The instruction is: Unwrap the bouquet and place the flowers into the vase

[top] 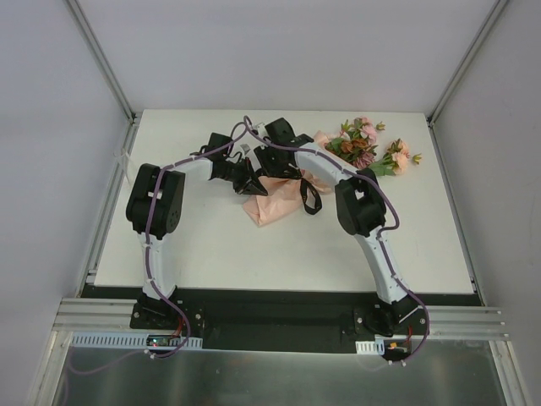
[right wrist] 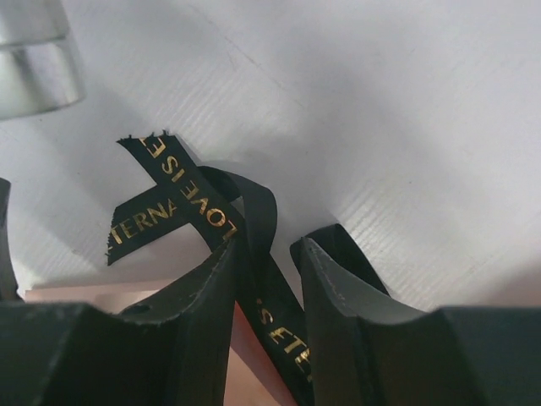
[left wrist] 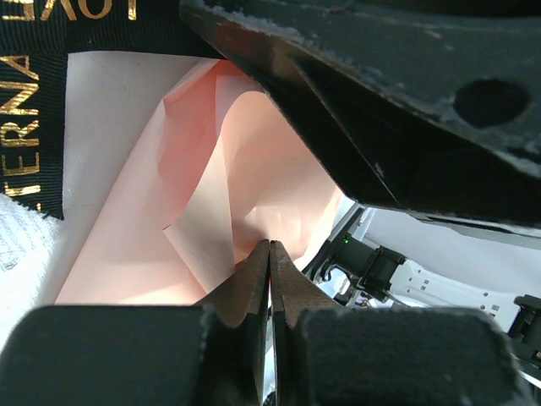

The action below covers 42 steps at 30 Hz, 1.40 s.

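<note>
Flowers (top: 368, 144) lie flat at crumpled pink paper's (top: 270, 201) far-right end.

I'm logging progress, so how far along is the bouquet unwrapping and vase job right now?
Done: nothing finished that I can see; the peach and pink flowers lie on the white table. In hand: the left gripper is shut on the pale pink paper sheet; the right gripper stands open around the black gold-lettered ribbon. Left: free the flowers and stand them in the clear glass vase.
</note>
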Tool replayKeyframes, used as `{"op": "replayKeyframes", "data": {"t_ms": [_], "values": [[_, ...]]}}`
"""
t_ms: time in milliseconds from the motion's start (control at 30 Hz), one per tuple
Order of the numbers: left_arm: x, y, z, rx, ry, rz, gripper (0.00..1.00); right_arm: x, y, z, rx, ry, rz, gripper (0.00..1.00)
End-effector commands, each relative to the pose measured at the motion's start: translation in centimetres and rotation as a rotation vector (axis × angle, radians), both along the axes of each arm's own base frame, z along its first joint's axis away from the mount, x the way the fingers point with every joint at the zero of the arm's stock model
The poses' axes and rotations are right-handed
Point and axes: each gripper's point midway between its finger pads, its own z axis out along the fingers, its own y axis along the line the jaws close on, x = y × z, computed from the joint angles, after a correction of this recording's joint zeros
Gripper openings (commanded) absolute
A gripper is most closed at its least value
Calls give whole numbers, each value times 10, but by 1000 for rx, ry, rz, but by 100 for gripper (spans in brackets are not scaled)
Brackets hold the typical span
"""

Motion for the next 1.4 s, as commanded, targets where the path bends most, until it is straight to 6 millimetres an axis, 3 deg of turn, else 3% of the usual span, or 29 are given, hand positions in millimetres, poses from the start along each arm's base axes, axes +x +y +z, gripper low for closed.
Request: {"op": "replayKeyframes", "data": {"t_ms": [0, 167, 267, 300, 367, 433, 467, 500, 533, 567, 633, 667, 867, 1033, 1200, 1367], "values": [[-1, -1, -5, 11, 1, -8, 0, 4, 20, 24, 72, -31, 56, 35], [-2, -2, -10, 9, 21, -8, 0, 7, 23, 41, 106, -52, 38, 18], [-1, -1, -12, 21, 17, -4, 0, 14, 18, 81, 131, -123, -17, 14], [-2, -1, -14, 24, 22, -3, 0, 12, 15, 106, 154, -153, -41, 9], [-2, -1, -19, 26, 33, -4, 0, 12, 6, 130, 169, -194, -89, 3], [-3, -1, -23, 26, 50, -2, 0, 2, -4, 158, 218, -222, -140, 1], [-2, -1, -25, 28, 54, -1, 0, -3, -8, 162, 231, -221, -154, 1], [-3, 0, -27, 31, 58, -1, 0, -11, -8, 190, 295, -259, -151, 1], [-3, 0, -29, 34, 65, 1, 0, -21, -13, 173, 285, -222, -152, 1], [-3, 0, -30, 40, 64, 3, 0, -27, -16, 188, 310, -242, -156, 1], [-4, 1, -30, 40, 64, 2, 0, -33, -27, 183, 292, -226, -185, 1], [-2, 1, -31, 46, 60, 5, 0, -39, -32, 194, 300, -237, -196, 1], [-3, 2, -37, 58, 69, 3, 0, -67, -68, 204, 312, -275, -294, 1], [-1, 2, -36, 64, 56, 3, 0, -80, -84, 218, 334, -303, -317, 1], [-1, 5, -34, 87, 34, 2, 0, -87, -93, 261, 421, -356, -336, 1], [-2, 6, -43, 102, 54, 0, 0, -103, -93, 340, 603, -466, -298, 1]]}}
